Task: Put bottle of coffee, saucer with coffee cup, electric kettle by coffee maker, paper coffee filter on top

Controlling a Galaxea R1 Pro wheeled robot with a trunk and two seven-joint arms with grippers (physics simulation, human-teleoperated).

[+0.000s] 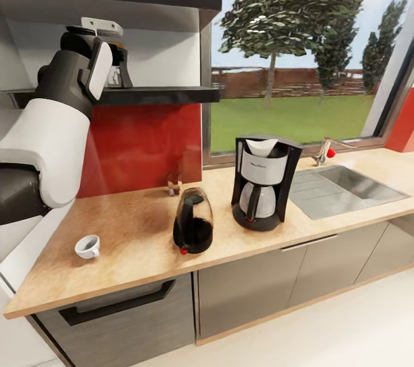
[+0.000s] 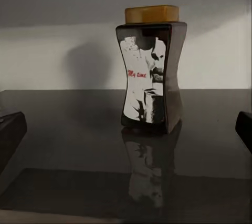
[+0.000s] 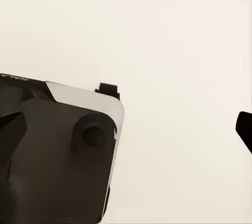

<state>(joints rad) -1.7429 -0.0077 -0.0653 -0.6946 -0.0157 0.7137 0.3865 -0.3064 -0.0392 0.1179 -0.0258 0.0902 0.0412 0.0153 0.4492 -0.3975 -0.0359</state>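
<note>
The coffee bottle [image 2: 151, 71] stands upright on the shelf [image 2: 63, 129], straight ahead of the left gripper [image 2: 126, 129], whose wide-spread fingers hold nothing.

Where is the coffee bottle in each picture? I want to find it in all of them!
Head view: the bottle of coffee stands on the dark kitchen shelf, upper left, mostly hidden behind the left arm.
Left wrist view: it stands upright in the middle, yellow lid on top, between the spread fingers, untouched.
Right wrist view: not in it.
Shared landmark: the dark shelf under the bottle.
</note>
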